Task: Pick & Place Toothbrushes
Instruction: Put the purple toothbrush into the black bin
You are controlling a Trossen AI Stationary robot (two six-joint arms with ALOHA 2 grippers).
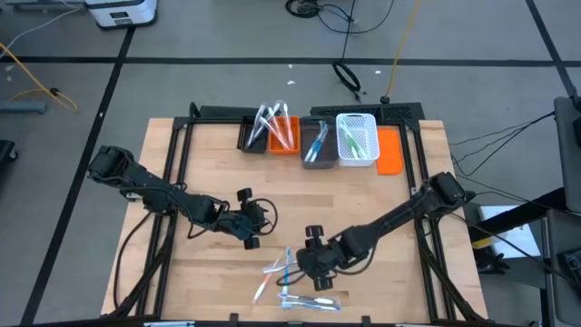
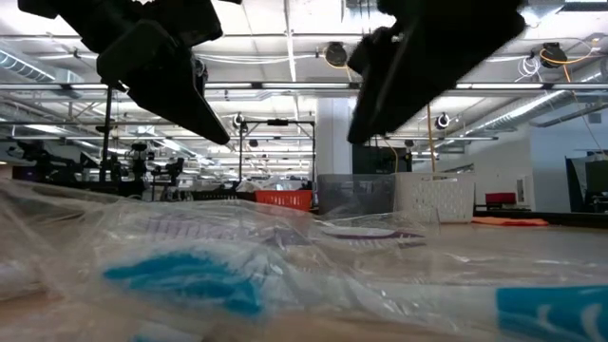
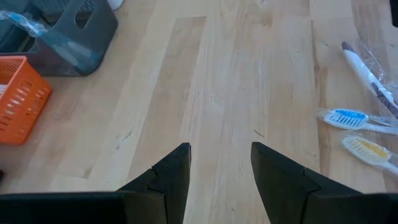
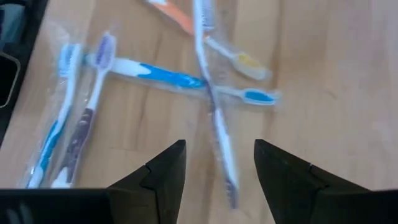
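Toothbrushes (image 4: 155,74) in clear wrappers lie loose in a small heap on the wooden counter (image 1: 218,163) near its front edge, a little right of the middle; blue, white, purple, orange and yellow ones cross over one another there. More toothbrushes stand in the row of bins along the counter's back edge: white and pale ones in the orange bin (image 1: 283,133), a blue one in the grey bin (image 1: 315,145), green ones in the white bin (image 1: 357,138). A flat orange piece (image 1: 389,151) lies just beside the white bin, toward the right edge.

Directly over the heap hangs the right gripper (image 4: 217,163), its jaws spread with nothing between them, one long wrapped brush lying in line with the gap below. The left gripper (image 3: 219,168) waits over bare wood left of the heap, jaws parted and pinching nothing.
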